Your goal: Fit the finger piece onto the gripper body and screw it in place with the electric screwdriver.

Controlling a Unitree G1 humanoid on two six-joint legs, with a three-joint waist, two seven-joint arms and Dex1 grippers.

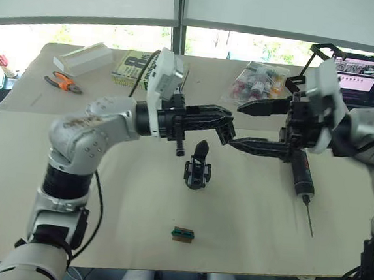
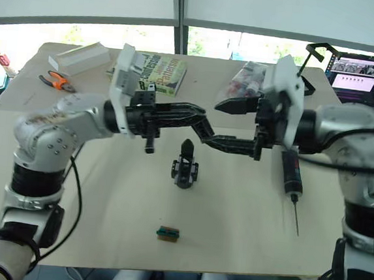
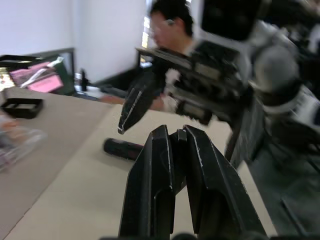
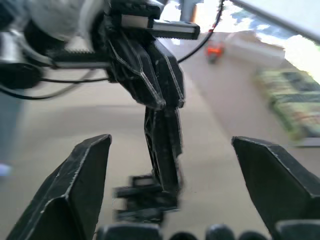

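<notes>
Bright windows stand behind a beige table [image 1: 32,185] on which the work is laid out. Near the table's middle the gripper body [image 1: 197,167] stands upright on its round base, its one pointed finger rising vertically. Just above and slightly behind it, the left gripper [image 1: 224,125] is held with its fingers closed together; a small black piece, taken to be the finger piece [image 4: 162,145], is seen in the right wrist view hanging down from those closed tips, its long axis near vertical and pointed toward the gripper body below. The right gripper [image 1: 237,126] is held wide open facing the left one, tip to tip, with nothing between its fingers. The electric screwdriver [image 1: 302,177] lies flat toward the table's right edge, under the right arm, its thin bit pointing at the near edge. The coming move is judged to turn on passing the held piece from the left gripper to the right one; the screwdriver is nearer the right.
</notes>
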